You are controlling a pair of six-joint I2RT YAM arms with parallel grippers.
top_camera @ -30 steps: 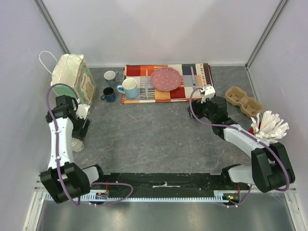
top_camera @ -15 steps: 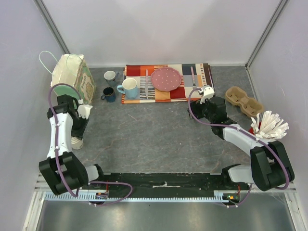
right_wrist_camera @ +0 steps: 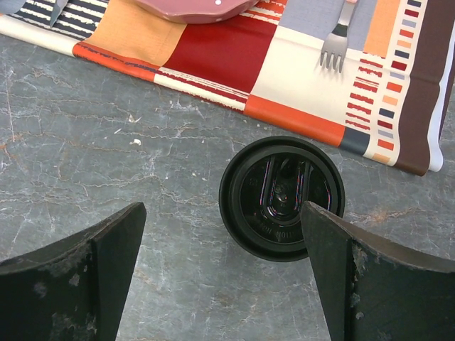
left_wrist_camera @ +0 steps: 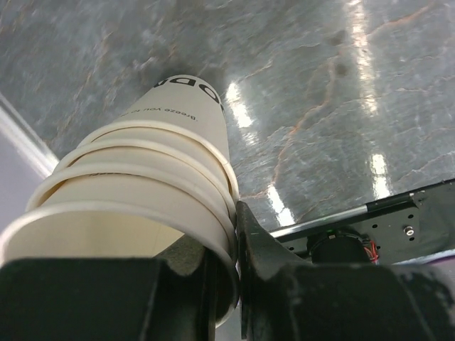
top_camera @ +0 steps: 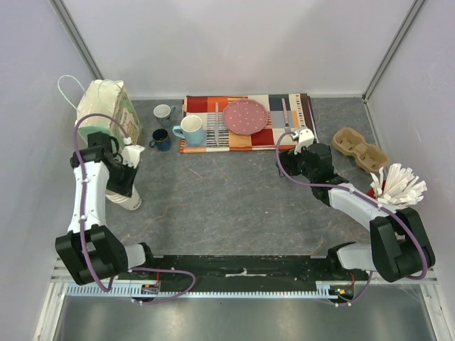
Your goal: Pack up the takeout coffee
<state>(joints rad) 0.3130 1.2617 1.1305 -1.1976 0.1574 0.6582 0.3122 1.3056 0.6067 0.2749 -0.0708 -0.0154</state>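
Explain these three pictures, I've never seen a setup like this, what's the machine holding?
These are two robot arms bolted to a table. The wide picture looks down from above; the other two come from a camera on each wrist. The left arm has its jaws shut on a stack of paper cups. The right arm holds its jaws open over a black lid on the table. Behind lie a patterned placemat with a pink plate, three mugs, a paper bag and a cardboard cup carrier.

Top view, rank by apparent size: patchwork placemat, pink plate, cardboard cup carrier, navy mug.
1. Patchwork cloth placemat
2. Brown cardboard cup carrier, round pink plate: alike
3. Small navy ceramic mug
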